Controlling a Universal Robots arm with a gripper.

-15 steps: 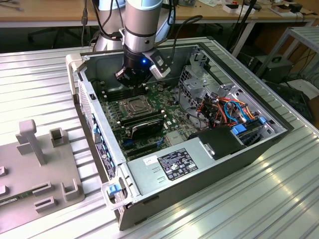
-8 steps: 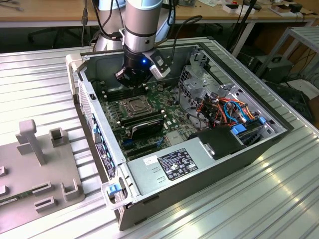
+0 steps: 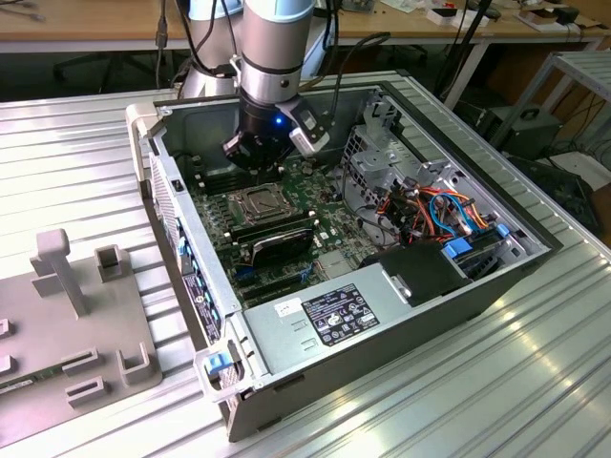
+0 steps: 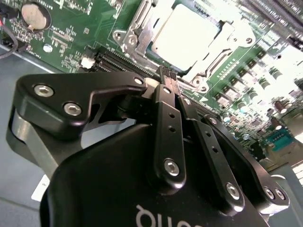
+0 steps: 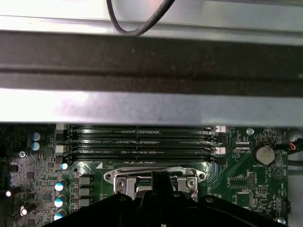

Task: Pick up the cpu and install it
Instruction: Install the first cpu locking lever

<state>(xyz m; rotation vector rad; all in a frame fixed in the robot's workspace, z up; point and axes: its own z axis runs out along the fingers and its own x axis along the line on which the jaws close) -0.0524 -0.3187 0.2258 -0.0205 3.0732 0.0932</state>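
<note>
1. Filling the near part of the second wrist view, the black two-fingered gripper [image 4: 166, 78] is hanging with its fingers drawn together, tips touching or nearly so, and nothing is showing between them.
2. Just beyond those tips, the small flat square cpu with its dull silver-grey metal top [image 4: 185, 34] is lying inside the dark socket with its hinged metal frame [image 4: 135, 33], whose bright steel parts are standing around the chip's edges.
3. Seen from the exterior view, the gripper [image 3: 256, 162] is hovering low inside the open grey metal computer case [image 3: 382, 320], directly above the socket [image 3: 260, 203], which is lying near the centre of the green motherboard [image 3: 329, 224].
4. Long thin black memory slots [image 5: 142, 142] are running across the board just beside the socket in the first wrist view, with a round silver coin battery [image 5: 263, 153] off at about three o'clock from the frame.
5. Judging by this, the chip is already sitting in place and released; whether the frame is fully latched I cannot tell.
6. At about nine o'clock from the case, a grey plastic fixture block [image 3: 67, 315] is resting on the ribbed metal counter [image 3: 449, 401].
</note>
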